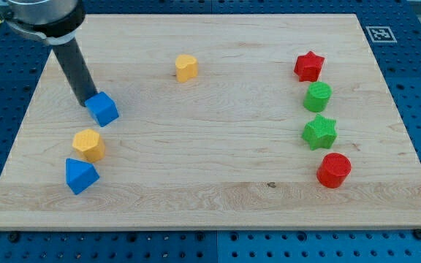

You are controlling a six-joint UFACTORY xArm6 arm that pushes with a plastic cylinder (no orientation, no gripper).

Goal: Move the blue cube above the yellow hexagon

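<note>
We see my tip [88,101] touching the blue cube [103,109] at its ten o'clock. The yellow hexagon [88,145] lies near the cube's seven o'clock. No hand shows on the worktop [218,168].

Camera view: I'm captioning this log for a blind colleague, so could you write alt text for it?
My tip touches the upper-left side of the blue cube, which sits just above the yellow hexagon near the left edge of a wooden board. Another blue block lies below the hexagon, a second yellow block near the top, and red and green blocks down the right.
</note>
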